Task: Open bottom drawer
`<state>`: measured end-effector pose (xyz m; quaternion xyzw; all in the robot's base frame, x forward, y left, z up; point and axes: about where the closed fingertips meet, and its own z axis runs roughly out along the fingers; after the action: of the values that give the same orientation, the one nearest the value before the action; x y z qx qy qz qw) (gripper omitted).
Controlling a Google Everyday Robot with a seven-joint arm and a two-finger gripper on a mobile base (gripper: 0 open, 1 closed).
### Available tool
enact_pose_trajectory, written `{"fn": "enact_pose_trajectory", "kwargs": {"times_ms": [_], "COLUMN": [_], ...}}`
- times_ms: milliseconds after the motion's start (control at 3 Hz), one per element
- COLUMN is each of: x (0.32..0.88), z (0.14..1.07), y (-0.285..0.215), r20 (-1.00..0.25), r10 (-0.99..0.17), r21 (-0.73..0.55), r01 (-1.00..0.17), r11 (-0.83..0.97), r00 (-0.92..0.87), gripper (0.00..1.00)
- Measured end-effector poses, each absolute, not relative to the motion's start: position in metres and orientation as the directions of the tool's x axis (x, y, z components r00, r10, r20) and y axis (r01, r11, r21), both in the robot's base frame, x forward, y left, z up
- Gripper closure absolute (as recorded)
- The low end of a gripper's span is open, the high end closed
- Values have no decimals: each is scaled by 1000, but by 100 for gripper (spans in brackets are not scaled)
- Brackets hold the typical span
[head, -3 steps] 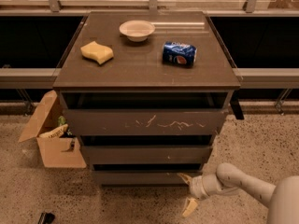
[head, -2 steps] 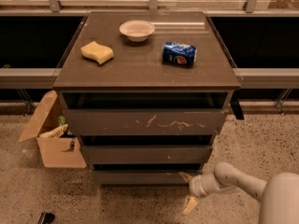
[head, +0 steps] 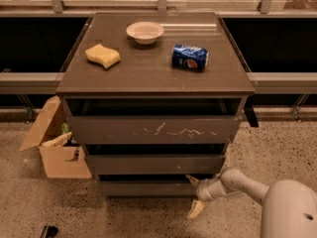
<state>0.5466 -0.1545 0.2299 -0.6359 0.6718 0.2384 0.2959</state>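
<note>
The bottom drawer (head: 146,188) is the slim, plain dark front lowest in the cabinet, under the middle front (head: 153,163) and the taller scratched top front (head: 153,129). It looks pushed in. My gripper (head: 193,196) is low at the drawer's right end, reaching in from the right on a pale arm (head: 237,181). It is open and holds nothing. One fingertip (head: 190,180) is at the drawer's top right edge, and the other (head: 195,210) hangs below, near the floor.
On the cabinet top (head: 148,78) lie a yellow sponge (head: 102,55), a white bowl (head: 144,32) and a blue soda can (head: 190,57). An open cardboard box (head: 57,145) stands on the floor at the left. My pale body (head: 290,209) fills the lower right corner.
My gripper has moved slightly down and left, closer to the right end of the bottom drawer. The drawers have not moved.
</note>
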Motion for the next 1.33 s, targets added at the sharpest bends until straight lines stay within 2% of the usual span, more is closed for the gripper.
{"fn": "enact_pose_trajectory", "kwargs": {"times_ms": [667,1000,1333], "x": [577,576,569], "z": [217,198,185], "y": [-129,-120,-115], "r20": [-703,-709,-711], "r10": [-711,-705,-704], "r21": [-90,-58,-24], "r01": [-995,-998,-999], "r11": [34,35,45], "r00": [39,17,-15], "gripper": [0,18,49]}}
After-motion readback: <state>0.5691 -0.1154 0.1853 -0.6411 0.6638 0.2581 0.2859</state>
